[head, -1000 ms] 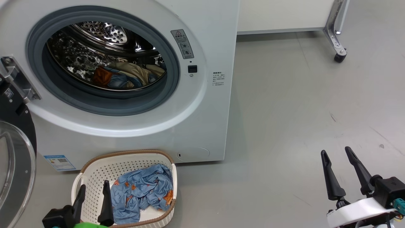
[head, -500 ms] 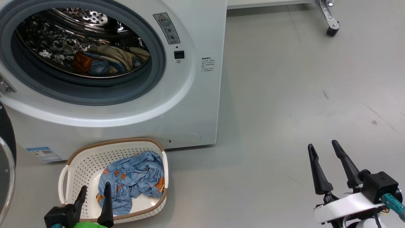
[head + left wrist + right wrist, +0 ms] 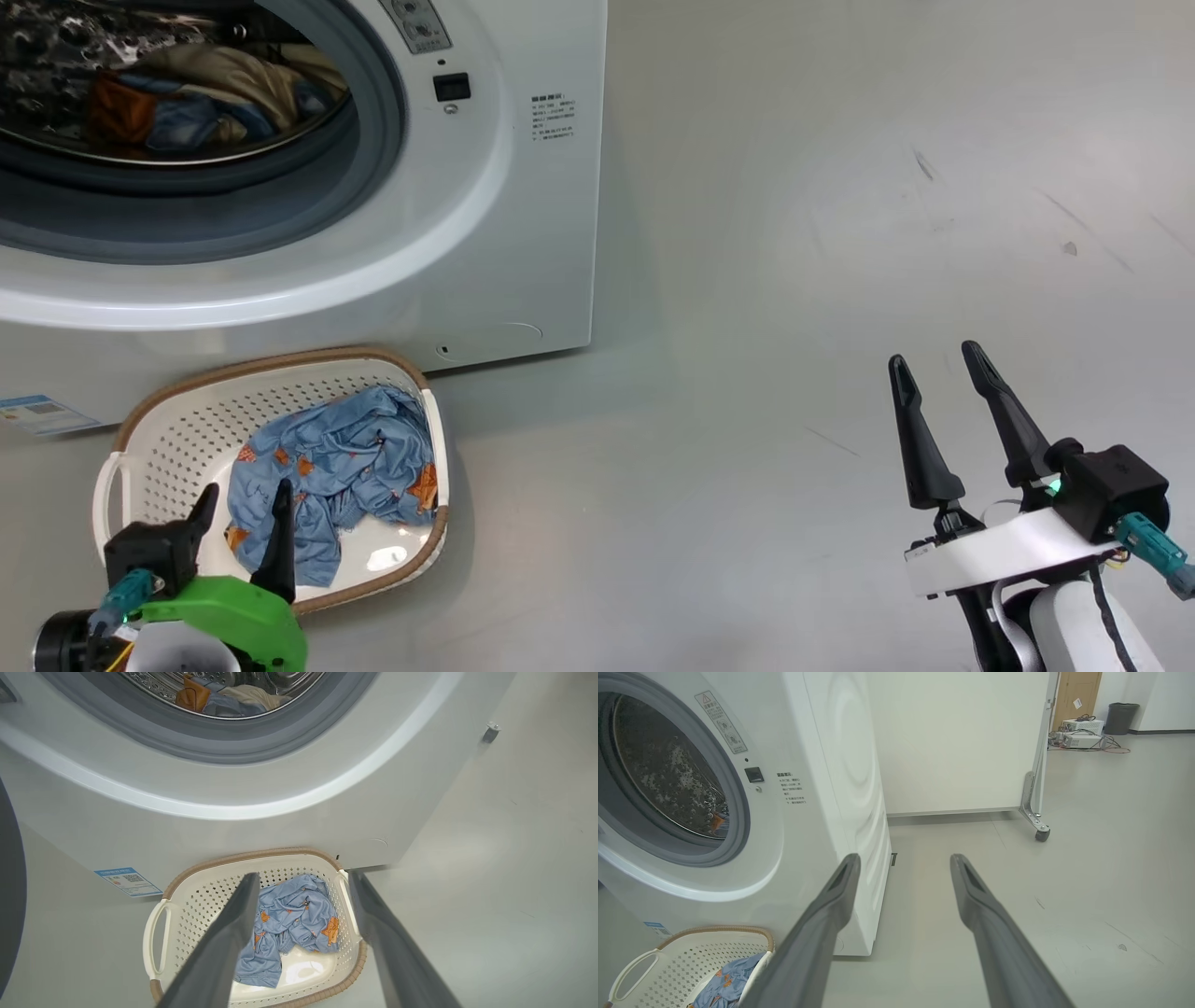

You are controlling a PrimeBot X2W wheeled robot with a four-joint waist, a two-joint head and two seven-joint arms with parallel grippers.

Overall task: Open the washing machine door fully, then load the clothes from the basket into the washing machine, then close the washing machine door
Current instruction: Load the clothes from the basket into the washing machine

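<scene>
The white washing machine [image 3: 523, 233] stands open, and orange, blue and cream garments [image 3: 177, 89] lie in its steel drum. The dark rim of the washing machine door [image 3: 9, 891] shows at the far left of the left wrist view, swung aside. On the floor in front sits the cream basket [image 3: 271, 359] with the light blue printed clothes [image 3: 327, 467] inside. My left gripper [image 3: 245, 487] hovers open above the basket's near side, its fingers framing the clothes [image 3: 294, 914]. My right gripper [image 3: 934, 353] is open over bare floor, far to the right.
Grey floor stretches to the right of the machine [image 3: 822, 765]. Behind it stands a white panel [image 3: 962, 742] on a wheeled leg [image 3: 1042, 834]. A dark bin [image 3: 1120, 716] and cables sit far off. A blue label [image 3: 37, 413] marks the machine's lower front.
The whole head picture has shifted up and left, so the camera has moved. Both grippers stay open. The clothes lie in the basket as before.
</scene>
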